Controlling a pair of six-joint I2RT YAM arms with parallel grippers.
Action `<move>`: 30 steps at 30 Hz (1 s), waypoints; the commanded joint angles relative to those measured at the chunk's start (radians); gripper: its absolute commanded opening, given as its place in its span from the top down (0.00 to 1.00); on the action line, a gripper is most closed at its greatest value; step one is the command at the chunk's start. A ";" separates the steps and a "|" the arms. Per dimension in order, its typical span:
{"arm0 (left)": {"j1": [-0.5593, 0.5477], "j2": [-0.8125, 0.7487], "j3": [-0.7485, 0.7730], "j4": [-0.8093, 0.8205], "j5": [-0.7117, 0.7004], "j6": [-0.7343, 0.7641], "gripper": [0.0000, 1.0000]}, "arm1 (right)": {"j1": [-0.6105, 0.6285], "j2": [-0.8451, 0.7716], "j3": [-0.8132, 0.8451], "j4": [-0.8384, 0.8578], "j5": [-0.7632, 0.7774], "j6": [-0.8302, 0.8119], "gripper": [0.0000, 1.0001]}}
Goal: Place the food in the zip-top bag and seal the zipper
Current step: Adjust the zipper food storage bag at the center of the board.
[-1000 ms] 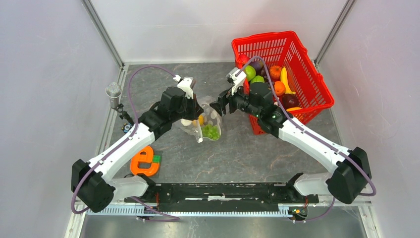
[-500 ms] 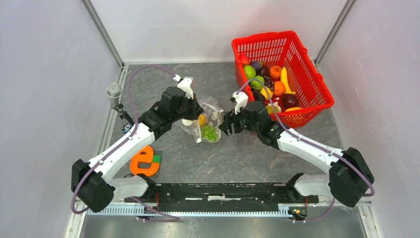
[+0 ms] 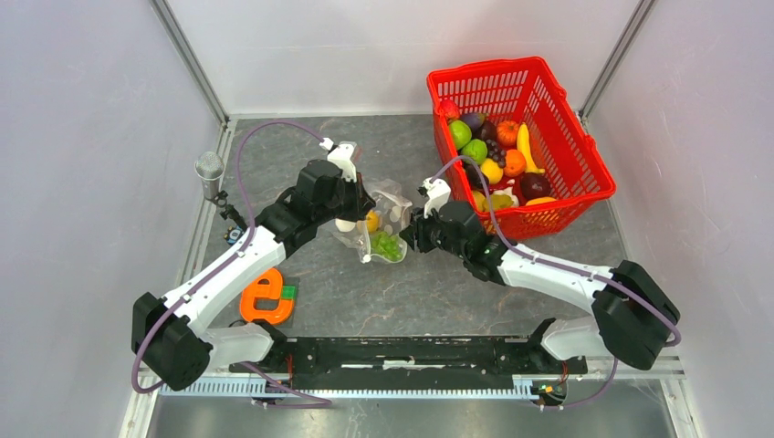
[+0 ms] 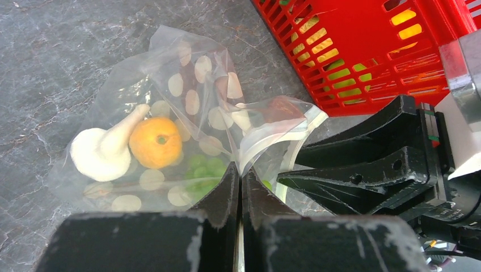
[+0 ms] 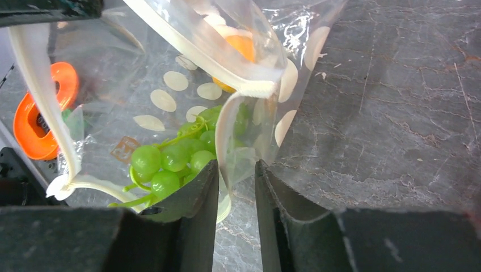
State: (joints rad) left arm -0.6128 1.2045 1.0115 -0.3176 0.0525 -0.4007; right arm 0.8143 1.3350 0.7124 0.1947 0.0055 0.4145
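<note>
The fingers of the left gripper are pressed together and pinch the rim of the zip-top bag at the lower middle of the left wrist view. The fingers of the right gripper stand a narrow gap apart. The whitish zipper hangs down between them; I cannot tell if they press it. There is one bag, lying on the grey table at the centre of the top view. It holds three pieces of food: one white piece, one orange fruit and one bunch of green grapes. One red basket at the upper right holds about sixteen more fruits and vegetables. One orange letter toy lies at the lower left. A small brown label shows through the bag, too small to read.
</note>
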 commanded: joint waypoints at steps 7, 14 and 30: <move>-0.002 -0.019 0.010 0.057 -0.007 -0.049 0.98 | 0.025 0.016 -0.053 0.147 0.089 0.043 0.95; -0.002 -0.042 0.045 0.000 -0.069 -0.017 0.98 | 0.026 -0.095 0.059 0.079 0.070 -0.088 1.00; 0.018 -0.140 0.372 -0.312 -0.155 0.104 0.98 | -0.129 -0.111 0.329 0.041 -0.256 -0.117 1.00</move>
State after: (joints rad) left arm -0.5983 1.1233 1.3174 -0.5831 -0.0994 -0.3531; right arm 0.7048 1.2003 1.0183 0.2016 -0.1654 0.3004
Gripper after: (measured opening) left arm 0.040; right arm 0.006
